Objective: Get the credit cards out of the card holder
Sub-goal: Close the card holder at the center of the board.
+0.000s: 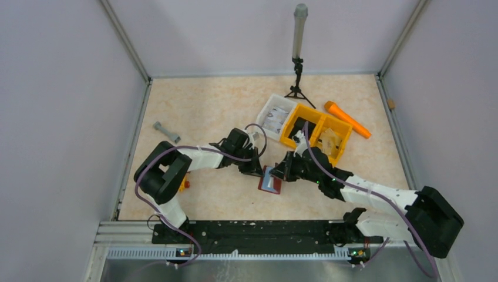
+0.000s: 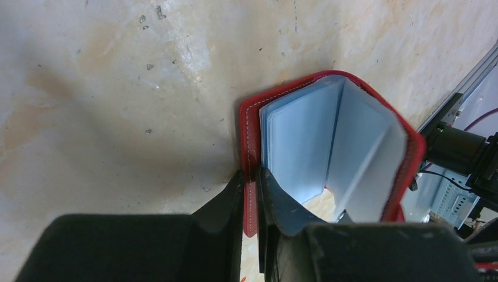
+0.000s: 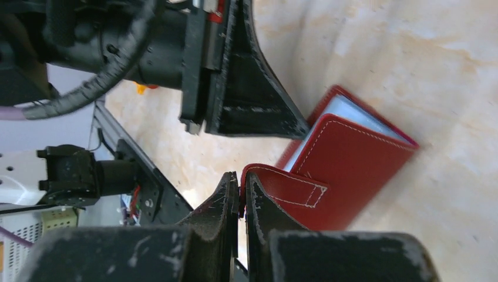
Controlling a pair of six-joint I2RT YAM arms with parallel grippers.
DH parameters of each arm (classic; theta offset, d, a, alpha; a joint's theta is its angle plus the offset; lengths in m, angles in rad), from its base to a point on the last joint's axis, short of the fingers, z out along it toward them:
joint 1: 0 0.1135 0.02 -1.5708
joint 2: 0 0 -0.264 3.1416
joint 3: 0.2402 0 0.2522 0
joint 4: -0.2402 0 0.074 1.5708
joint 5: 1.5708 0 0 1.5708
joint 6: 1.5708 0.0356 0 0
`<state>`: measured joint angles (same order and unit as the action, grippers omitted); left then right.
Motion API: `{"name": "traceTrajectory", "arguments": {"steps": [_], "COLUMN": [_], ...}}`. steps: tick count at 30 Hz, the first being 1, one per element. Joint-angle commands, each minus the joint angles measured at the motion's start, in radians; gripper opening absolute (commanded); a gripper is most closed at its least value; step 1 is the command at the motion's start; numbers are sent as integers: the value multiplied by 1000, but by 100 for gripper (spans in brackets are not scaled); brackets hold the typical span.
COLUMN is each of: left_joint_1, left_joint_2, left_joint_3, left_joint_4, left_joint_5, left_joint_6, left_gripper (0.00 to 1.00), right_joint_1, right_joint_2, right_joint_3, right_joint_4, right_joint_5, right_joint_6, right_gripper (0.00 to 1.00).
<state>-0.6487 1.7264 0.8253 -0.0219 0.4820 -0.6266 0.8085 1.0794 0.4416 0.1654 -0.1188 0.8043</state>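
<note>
Reference landmark: the yellow-orange divided bin (image 1: 289,140). The card holder (image 1: 271,181) lies on the table (image 1: 199,111) off the bin's near-left side, toward the arm bases and apart from the bin. The holder is partly unfolded. The left wrist view shows its dark red cover spread in a V, with the plastic card sleeves (image 2: 296,144) visible as pale whitish-blue leaves stacked against the inner face. Each visible leaf is a sleeve rather than a card. All visible leaves sit inside the cover. The left gripper (image 2: 251,179) is clamped on the card holder, with one finger on each face of the cover edge, on the side turned away from the bin. The right gripper (image 3: 241,182) is likewise clamped on the card holder, its fingers pinching the end of the narrow snap tab on the side nearer the bin. A white tray (image 1: 269,109) touches the bin's left wall. An orange tool (image 1: 347,120) lies just beside the bin's far-right corner. A small tripod (image 1: 298,82) carrying an upright grey cylinder stands beyond the bin, near the far wall. A grey dumbbell-shaped part (image 1: 167,131) lies well to the left of the bin.
</note>
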Motion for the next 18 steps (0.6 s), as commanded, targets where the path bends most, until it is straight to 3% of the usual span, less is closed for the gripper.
{"name": "traceTrajectory", "arguments": {"steps": [1, 8, 18], "left_joint_1": [0, 1, 20], "left_joint_2": [3, -9, -98], "left_joint_3": [-26, -53, -88], "left_joint_4": [42, 51, -23], "left_joint_5": [7, 10, -38], "left_joint_6": [0, -3, 6], "left_gripper": [16, 14, 16], "right_joint_1": [-5, -6, -14], "right_joint_2": [96, 365, 755], "right_joint_3": [-28, -123, -211], "right_joint_4": [380, 940, 1464], "right_joint_5": [-93, -163, -135], "right_joint_6": [5, 83, 153], "right_gripper": [0, 0, 0]}}
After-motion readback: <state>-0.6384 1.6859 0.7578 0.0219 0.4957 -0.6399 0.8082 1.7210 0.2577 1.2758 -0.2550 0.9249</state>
